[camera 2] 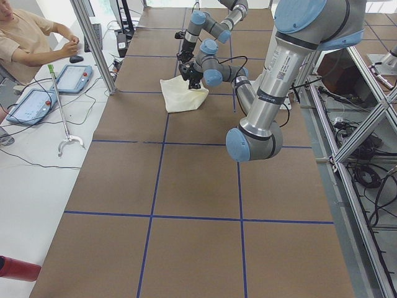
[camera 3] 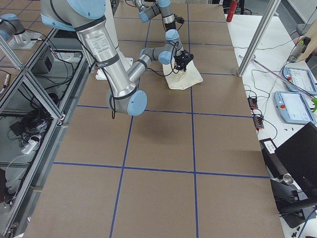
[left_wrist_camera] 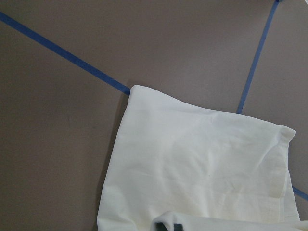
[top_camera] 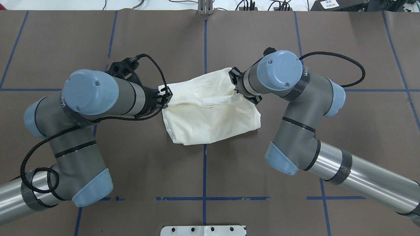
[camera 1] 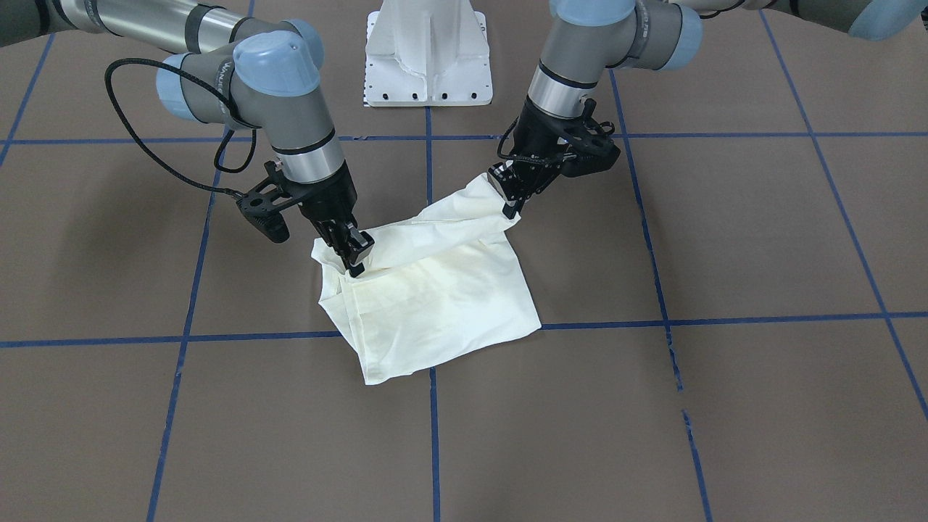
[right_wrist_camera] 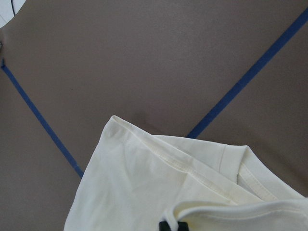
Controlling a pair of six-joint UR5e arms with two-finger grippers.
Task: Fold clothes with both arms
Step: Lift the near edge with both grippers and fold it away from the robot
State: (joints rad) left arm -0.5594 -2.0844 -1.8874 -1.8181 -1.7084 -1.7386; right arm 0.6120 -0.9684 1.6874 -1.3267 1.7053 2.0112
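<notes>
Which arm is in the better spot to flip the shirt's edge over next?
Probably the left. Both grippers pinch the cream shirt by its edge, but the left gripper holds its corner lifted off the table, while the right gripper holds its corner slightly lower, also off the table.

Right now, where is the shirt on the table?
In the overhead view the shirt lies mid-table across a blue tape line, held between the left gripper and the right gripper.
</notes>
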